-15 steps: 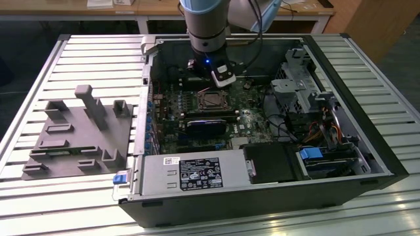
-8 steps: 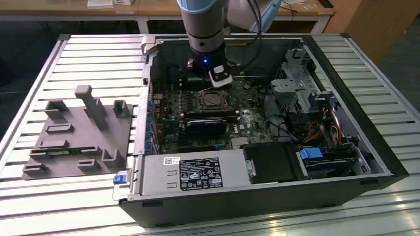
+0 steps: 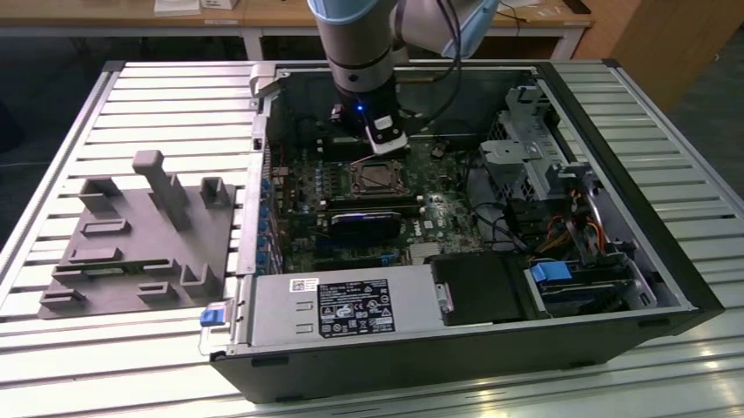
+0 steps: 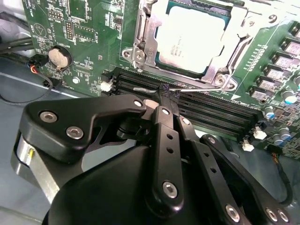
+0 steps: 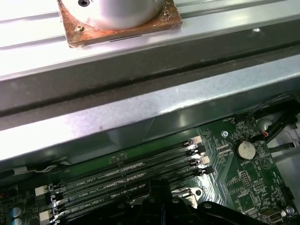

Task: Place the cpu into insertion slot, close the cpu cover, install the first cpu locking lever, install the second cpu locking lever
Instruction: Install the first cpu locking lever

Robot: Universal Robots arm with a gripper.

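One cpu (image 4: pixel 190 35) under one shut cpu cover (image 4: pixel 146 35), gripper (image 4: pixel 168 96) jaws clamped on one locking lever (image 4: pixel 201 86), four long black slots (image 4: pixel 211 115) beside

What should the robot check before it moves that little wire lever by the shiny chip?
1. The cpu lies flat in its socket: ok.
2. The cpu cover is down over the chip's edges: ok.
3. The gripper is shut on the locking lever: ok.
4. That lever is hooked under its catch: cannot tell.
5. The long black slots beside the lever are empty: ok.
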